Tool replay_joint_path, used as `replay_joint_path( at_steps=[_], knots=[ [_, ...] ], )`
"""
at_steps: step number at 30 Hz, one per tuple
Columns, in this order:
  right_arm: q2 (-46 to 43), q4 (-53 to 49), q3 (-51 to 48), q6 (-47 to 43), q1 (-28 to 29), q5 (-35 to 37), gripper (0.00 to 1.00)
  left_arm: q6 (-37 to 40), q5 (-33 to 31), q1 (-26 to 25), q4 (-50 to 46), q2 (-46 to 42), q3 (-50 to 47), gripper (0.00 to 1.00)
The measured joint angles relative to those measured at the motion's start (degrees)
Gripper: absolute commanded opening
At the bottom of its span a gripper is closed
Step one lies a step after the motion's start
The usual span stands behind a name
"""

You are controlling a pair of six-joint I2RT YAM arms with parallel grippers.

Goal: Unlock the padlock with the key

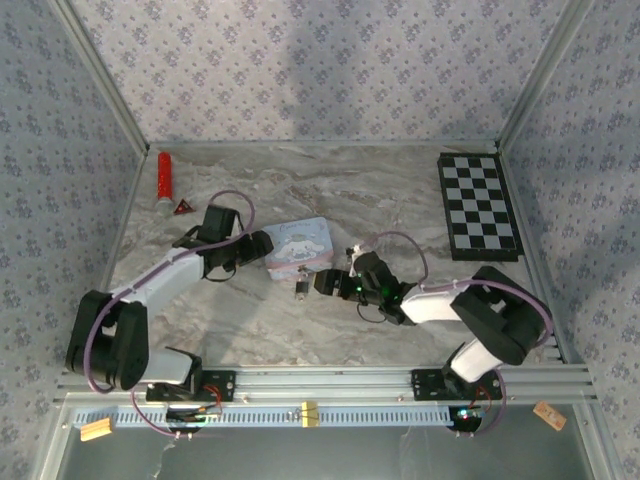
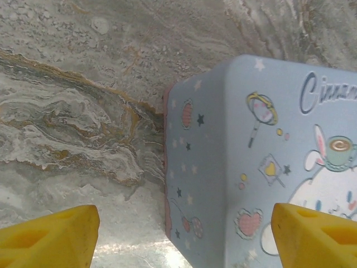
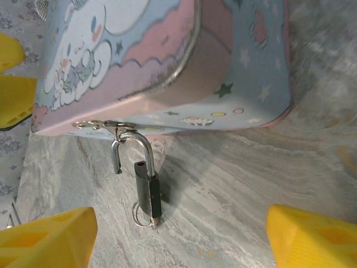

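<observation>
Padlock is hung by its shackle from the hasp of the tin, body resting on the worktop; key appears seated in its base. Left hand and right hand are held spread, nothing pinched. Risk: key dislodged if grasped off-centre.

The small black padlock lies on the table, its open silver shackle hooked through the tin's hasp, the key at its bottom end.
</observation>
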Motion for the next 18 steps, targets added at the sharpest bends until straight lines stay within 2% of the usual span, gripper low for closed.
replay_joint_path(
  at_steps=[7, 18],
  knots=[
    [5.2, 5.7, 1.6, 1.9, 0.2, -1.4, 0.61, -0.4, 0.0, 0.1, 2.2, 2.7, 0.0, 0.78],
    [12.2, 13.0, 4.1, 1.9, 0.1, -4.3, 0.45, -1.7, 1.2, 0.1, 5.2, 4.4, 0.0, 0.77]
  ],
)
